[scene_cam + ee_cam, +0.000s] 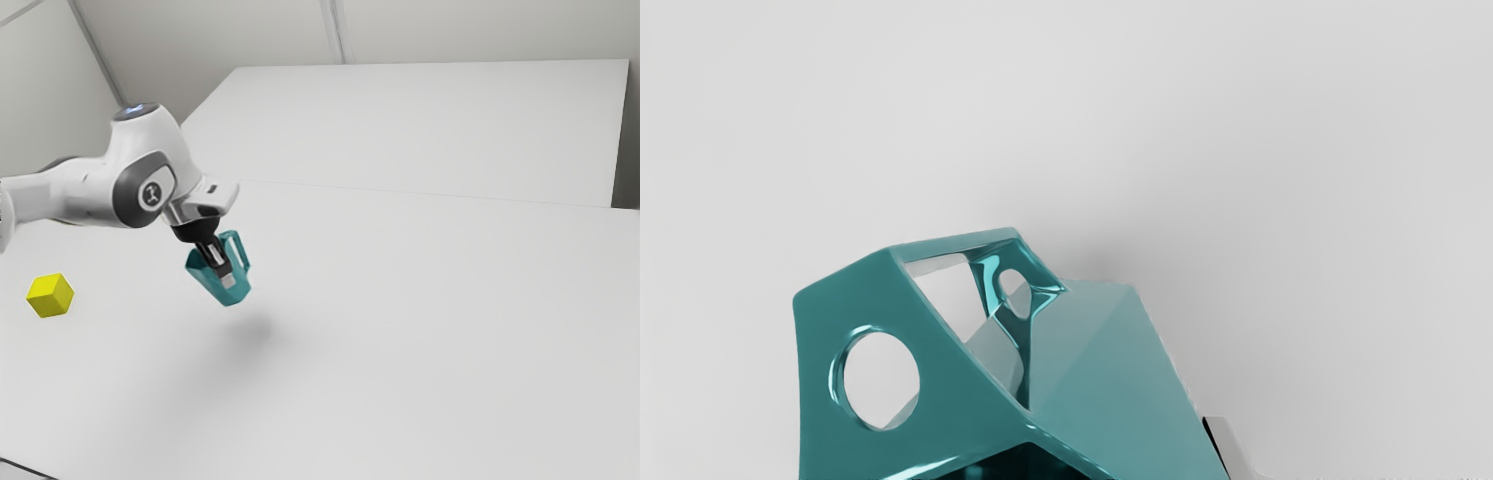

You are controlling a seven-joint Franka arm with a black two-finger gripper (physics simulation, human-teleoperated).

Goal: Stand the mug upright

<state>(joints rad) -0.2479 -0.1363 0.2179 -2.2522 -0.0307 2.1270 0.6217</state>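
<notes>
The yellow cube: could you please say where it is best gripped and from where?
Probably by two opposite sides of the yellow cube, from straight above: it seems to rest flat on the table, and its flat sides suit the jaws.

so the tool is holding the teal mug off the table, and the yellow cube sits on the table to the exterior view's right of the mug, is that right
Not quite: the side is wrong. The exterior view shows the yellow cube to that view's left of the teal mug. The tool does hold the mug off the table.
</notes>
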